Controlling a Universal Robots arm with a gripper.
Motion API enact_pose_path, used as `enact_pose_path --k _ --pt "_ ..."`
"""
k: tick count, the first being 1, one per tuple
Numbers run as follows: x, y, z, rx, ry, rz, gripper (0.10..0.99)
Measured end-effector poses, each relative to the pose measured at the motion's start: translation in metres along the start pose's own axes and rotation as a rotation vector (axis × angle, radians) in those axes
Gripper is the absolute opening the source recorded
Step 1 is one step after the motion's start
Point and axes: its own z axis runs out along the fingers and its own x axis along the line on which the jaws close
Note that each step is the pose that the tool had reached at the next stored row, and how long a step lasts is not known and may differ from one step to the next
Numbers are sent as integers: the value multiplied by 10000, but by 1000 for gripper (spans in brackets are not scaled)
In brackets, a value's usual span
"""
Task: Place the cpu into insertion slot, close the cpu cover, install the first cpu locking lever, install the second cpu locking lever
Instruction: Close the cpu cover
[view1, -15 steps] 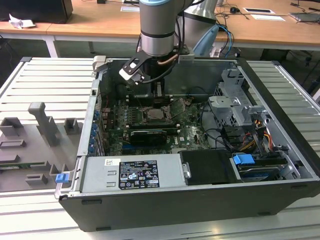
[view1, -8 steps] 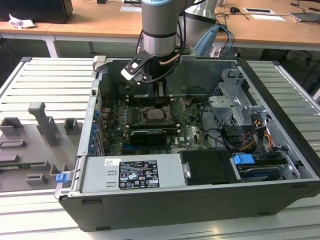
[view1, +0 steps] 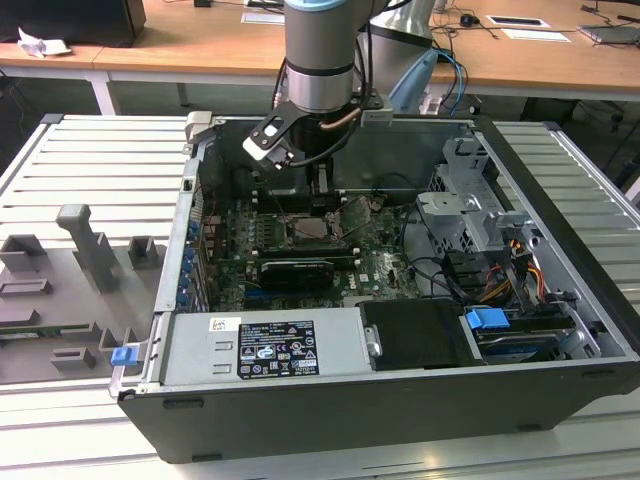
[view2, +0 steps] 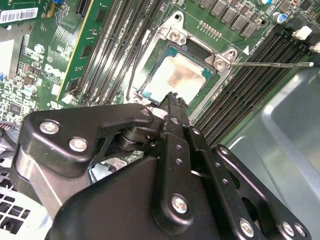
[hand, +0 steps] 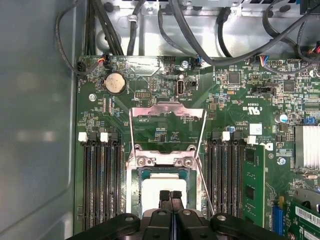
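One cpu sits in insertion slot, cpu cover raised, fingers pressed together

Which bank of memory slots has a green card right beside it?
The memory bank farther from the grey case wall; the green card runs along its outer edge.

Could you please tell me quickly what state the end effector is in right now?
End effector: closed, nothing seen in its grip, poised over the cpu lying in the insertion slot.
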Motion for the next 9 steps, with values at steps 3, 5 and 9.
enact_pose_path --k 3,5,9 --pt "0 1 -5 0 0 0 106" --pt "0 1 -12 0 -1 0 106" --pt "-1 4 -59 -1 -1 0 106"
